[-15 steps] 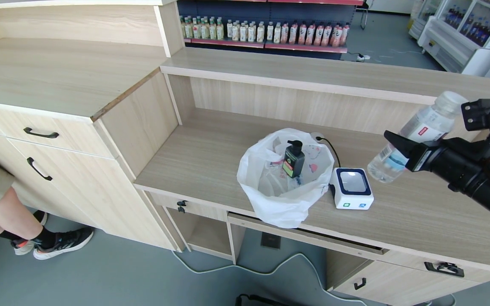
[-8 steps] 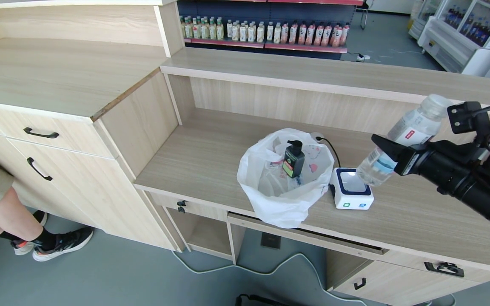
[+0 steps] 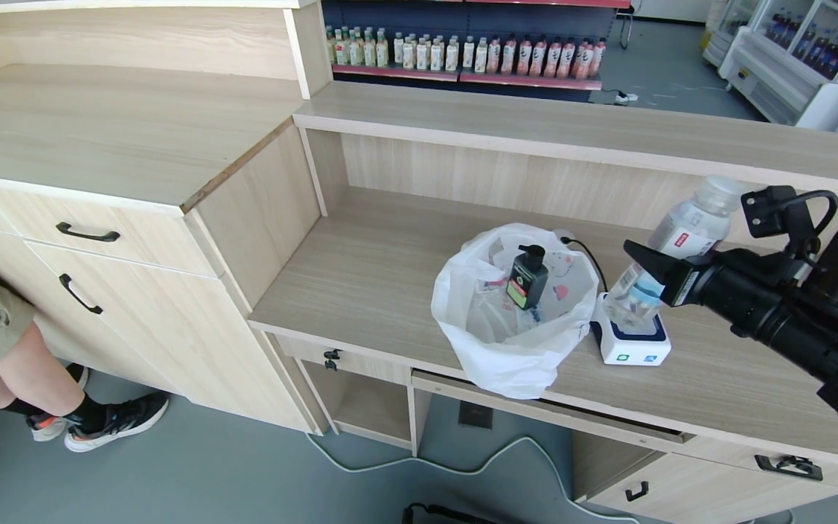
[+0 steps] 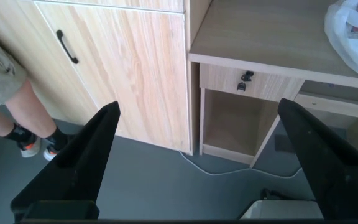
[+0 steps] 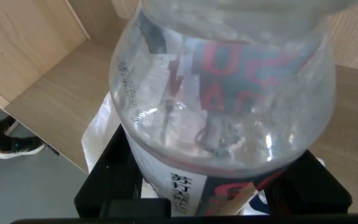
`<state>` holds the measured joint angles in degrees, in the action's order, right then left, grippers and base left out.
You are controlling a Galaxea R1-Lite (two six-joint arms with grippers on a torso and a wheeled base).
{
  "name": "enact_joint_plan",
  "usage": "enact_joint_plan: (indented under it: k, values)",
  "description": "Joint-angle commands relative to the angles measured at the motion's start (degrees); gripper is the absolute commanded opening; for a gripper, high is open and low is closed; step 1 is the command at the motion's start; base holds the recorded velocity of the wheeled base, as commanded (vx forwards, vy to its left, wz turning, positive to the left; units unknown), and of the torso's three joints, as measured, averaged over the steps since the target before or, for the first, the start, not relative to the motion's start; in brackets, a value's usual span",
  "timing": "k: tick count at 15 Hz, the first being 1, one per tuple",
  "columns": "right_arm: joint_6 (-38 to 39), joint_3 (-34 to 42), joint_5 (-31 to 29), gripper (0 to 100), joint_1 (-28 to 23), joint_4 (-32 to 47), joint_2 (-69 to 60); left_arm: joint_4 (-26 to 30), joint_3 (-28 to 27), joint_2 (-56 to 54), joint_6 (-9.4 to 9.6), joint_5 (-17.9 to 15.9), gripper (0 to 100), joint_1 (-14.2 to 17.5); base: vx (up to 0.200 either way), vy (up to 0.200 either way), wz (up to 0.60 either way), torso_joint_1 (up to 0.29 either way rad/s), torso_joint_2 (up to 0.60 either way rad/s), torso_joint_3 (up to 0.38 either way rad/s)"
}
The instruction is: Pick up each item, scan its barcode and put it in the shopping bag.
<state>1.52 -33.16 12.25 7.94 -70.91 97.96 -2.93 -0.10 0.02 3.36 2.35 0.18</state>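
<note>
One water bottle is held by the right gripper, at the right of the head view. Its black jaws are closed tight around the bottle's lower half. The bottle leans, with its cap up and to the right. Its bottom end hangs just over the white scanner. I cannot tell if they touch.

The white shopping bag sits open just left of the scanner, in the middle of the frame. A dark pump bottle is already inside it. The left gripper is held high by the cupboards, with its jaws wide apart and nothing in them.

What could go wrong? The bottle is smooth and round, so I think it could slip or turn in the jaws. If the barcode faces away from the scanner, it may not scan. If the bottle drops too low, it could knock the little scanner along the counter.

A second ago the bottle was off to the right of the scanner. Now it is over it. The whole head view has also slid a little.
</note>
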Motion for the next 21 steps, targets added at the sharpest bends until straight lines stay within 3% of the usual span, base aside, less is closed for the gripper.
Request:
enact_joint_plan:
  k: [1,7,12,21]
  values:
    - [-0.1,-1.6,0.1,0,1.0,-0.1,3.7,-0.1,0.0,0.0,-0.02,0.0,100,0.0,0.0,0.0,0.0,0.0,0.0,0.0]
    - [-1.1,-5.0,0.1,0,3.1,-4.4,11.7,-0.1,0.0,0.0,-0.02,0.0,100,0.0,0.0,0.0,0.0,0.0,0.0,0.0]
    - [-4.1,-6.0,0.1,0,4.4,-13.6,21.6,-0.1,0.0,0.0,-0.02,0.0,100,0.0,0.0,0.0,0.0,0.0,0.0,0.0]
    - [-7.9,-15.1,0.1,0,7.9,-14.1,30.6,-0.1,0.0,0.0,-0.02,0.0,100,0.0,0.0,0.0,0.0,0.0,0.0,0.0]
